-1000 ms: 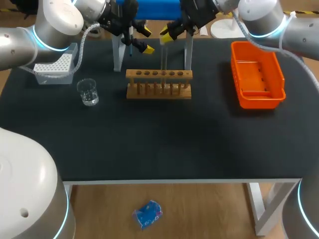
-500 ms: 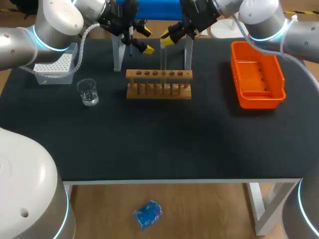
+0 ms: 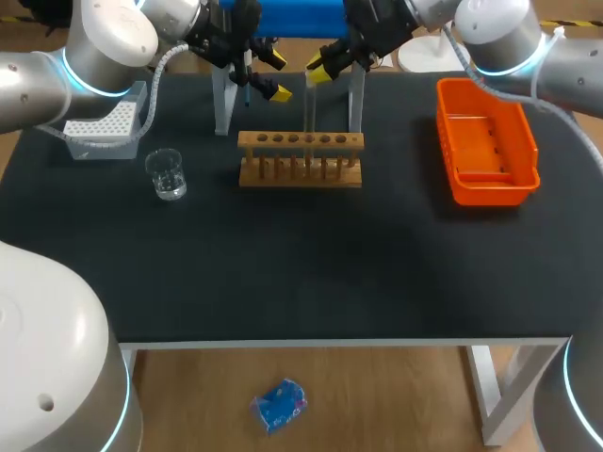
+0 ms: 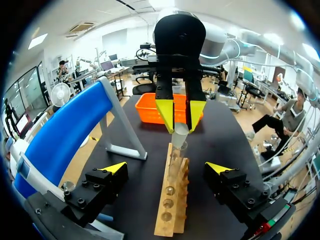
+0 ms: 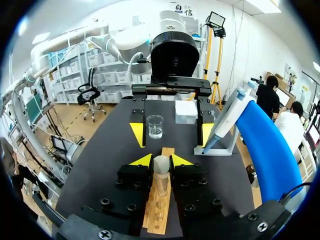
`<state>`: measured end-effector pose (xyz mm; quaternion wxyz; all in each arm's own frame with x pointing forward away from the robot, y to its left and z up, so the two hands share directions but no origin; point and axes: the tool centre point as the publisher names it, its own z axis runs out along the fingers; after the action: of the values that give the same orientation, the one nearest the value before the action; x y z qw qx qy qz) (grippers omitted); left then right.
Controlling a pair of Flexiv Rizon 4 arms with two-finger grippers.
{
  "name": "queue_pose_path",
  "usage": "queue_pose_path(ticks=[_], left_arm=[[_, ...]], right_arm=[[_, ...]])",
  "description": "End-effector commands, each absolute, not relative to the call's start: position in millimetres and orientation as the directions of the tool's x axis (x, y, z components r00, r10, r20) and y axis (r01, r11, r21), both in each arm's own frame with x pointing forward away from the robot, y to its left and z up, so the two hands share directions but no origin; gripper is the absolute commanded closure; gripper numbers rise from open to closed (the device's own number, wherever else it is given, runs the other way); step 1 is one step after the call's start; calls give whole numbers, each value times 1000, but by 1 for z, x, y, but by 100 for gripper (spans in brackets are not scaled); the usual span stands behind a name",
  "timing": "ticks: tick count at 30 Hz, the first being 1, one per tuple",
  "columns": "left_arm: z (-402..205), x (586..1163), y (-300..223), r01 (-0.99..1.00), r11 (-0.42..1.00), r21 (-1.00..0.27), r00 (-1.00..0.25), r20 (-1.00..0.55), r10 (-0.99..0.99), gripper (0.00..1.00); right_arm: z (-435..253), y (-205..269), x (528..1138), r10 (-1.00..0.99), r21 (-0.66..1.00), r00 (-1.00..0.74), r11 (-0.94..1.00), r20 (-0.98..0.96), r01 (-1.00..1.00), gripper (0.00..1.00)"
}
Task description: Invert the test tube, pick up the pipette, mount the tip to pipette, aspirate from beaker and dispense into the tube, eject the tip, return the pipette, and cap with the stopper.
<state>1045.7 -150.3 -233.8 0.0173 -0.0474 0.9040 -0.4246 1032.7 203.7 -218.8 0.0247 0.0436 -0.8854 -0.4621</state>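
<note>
The tabletop is black and matte (its front edge is white) and stands on white legs. Below it shows a light brown wooden floor.

Org bin, blue stand, tan rack, blk table, clr beaker, clr tube.

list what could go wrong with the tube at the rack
The right gripper pinches the tube only by its white stopper, so it might slip when turned. Its lower end sits at the rack; tilting early could jam it or tip the rack. The open left gripper is close by.
</note>
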Motion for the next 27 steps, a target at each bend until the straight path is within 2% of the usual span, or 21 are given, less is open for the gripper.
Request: queue_pose_path(ticks=[1,27], left_arm=[[-233,1047,-150,-73,638,-767,-995,14,-97,0],[-233,1047,-150,-73,638,-767,-995,14,-97,0]], right_arm=[[-220,205,1033,-106,818,-994,572,10,-53,100],[-231,204,1025,-106,813,-993,582,46,-24,100]])
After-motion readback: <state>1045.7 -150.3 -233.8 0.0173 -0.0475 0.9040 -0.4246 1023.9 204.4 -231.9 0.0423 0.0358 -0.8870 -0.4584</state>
